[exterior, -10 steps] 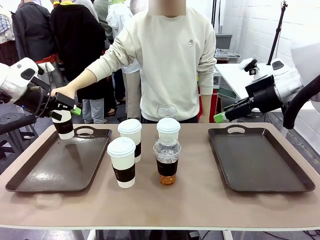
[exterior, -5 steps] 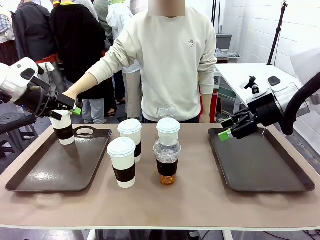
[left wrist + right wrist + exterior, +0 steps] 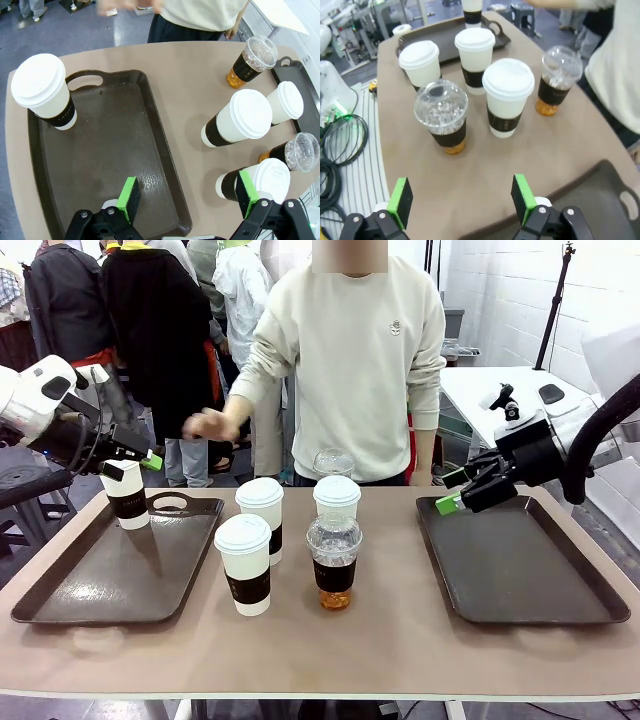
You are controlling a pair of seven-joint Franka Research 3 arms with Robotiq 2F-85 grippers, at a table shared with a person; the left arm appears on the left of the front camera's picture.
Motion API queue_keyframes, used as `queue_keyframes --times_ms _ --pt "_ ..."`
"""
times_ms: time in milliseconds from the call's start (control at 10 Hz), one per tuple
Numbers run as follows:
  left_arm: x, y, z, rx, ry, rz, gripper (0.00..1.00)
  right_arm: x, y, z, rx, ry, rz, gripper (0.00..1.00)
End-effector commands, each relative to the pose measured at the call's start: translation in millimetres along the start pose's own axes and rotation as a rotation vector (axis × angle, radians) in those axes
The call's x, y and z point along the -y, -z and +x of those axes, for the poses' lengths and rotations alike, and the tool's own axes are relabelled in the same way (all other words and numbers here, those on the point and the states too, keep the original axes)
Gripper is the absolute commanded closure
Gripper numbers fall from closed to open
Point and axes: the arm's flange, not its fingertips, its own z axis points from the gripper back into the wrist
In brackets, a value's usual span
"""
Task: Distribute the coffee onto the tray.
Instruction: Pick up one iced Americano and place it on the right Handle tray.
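Observation:
One white lidded coffee cup (image 3: 126, 496) with a dark sleeve stands at the far left corner of the left tray (image 3: 120, 575). At mid-table stand three more white cups (image 3: 244, 562), (image 3: 260, 515), (image 3: 337, 498) and two clear dome-lidded cups of amber drink (image 3: 334, 560), (image 3: 333, 462). My left gripper (image 3: 132, 466) hangs open over the left tray; in its wrist view the left gripper (image 3: 189, 192) holds nothing, and the cup (image 3: 45, 90) on the tray (image 3: 100, 140) is well ahead. My right gripper (image 3: 452, 492) is open over the far-left corner of the right tray (image 3: 520, 560). The right gripper (image 3: 462, 199) faces the cup group (image 3: 507, 95), empty.
A person in a cream sweater stands at the far side, one hand (image 3: 208, 424) raised above the table between the left tray and the cups. Other people stand behind at the back left. A white table sits at the back right.
The person set the white cup on the left tray and drew the hand back up. My right gripper came down towards the right tray's inner edge. The left gripper stayed put.

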Motion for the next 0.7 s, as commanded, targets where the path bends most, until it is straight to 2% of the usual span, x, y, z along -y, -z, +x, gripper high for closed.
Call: queue_keyframes --times_ms 0,300,500,600 --pt "-0.6 -0.2 0.0 0.005 -0.008 0.0 0.0 8.7 20.8 -13.7 0.102 -0.154 0.033 0.0" --pt "-0.6 -0.2 0.0 0.005 -0.008 0.0 0.0 15.8 51.8 -30.9 0.156 -0.306 0.047 0.0" --pt "-0.6 -0.2 0.0 0.005 -0.008 0.0 0.0 19.9 62.6 -39.3 0.171 -0.32 0.025 0.0" --pt "-0.6 -0.2 0.0 0.005 -0.008 0.0 0.0 20.7 68.6 -44.0 0.177 -0.342 0.067 0.0"
